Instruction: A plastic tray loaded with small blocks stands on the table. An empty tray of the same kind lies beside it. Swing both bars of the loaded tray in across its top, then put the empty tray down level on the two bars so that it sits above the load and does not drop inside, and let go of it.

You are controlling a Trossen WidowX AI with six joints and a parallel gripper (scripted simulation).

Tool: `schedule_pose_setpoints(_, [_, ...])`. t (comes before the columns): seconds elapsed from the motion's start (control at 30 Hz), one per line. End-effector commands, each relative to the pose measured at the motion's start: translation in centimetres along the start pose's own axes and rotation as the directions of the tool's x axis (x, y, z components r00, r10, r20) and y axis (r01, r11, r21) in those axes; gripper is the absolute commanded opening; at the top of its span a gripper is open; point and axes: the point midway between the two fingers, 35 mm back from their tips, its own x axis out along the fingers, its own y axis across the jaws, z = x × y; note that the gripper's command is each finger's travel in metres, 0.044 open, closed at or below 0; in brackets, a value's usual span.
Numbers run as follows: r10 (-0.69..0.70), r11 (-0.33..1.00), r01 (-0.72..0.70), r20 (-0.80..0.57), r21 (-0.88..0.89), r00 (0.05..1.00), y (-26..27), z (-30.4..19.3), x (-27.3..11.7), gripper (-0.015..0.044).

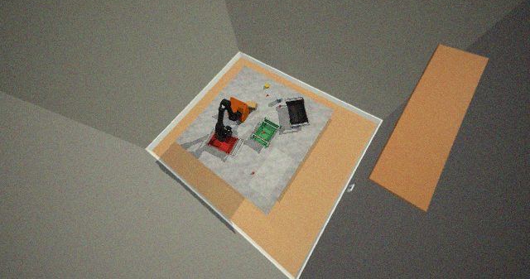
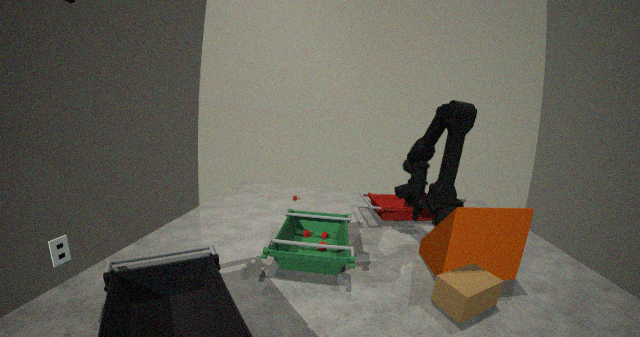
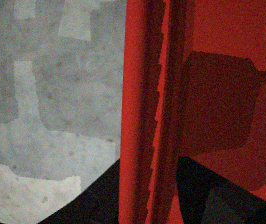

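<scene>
The green tray stands on the table with small red blocks inside. Its far wire bar and near wire bar lie across its top, near its two ends. The empty red tray stands near the arm, its visible wire bars at the end toward the green tray. My gripper is shut on the red tray's side wall, one finger outside and one inside. The fingertips are small and dark in the top and exterior views.
An orange block and a tan box stand near the arm. A black tray stands beyond the green tray. A loose red block, a yellow piece and a grey piece lie about.
</scene>
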Motion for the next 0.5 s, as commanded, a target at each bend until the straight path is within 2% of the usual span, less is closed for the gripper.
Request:
schedule_pose_setpoints(0.0, [0.001,1.000,-0.001,0.004,0.000,1.000,-0.1,0.1,-1.2,0.0000])
schedule_pose_setpoints(0.37, [0.001,1.000,-0.001,0.004,0.000,1.000,0.0,0.0,-7.1,0.0000])
schedule_pose_setpoints(0.47, [0.001,1.000,-0.001,0.005,0.001,1.000,0.1,0.0,-7.5,0.0000])
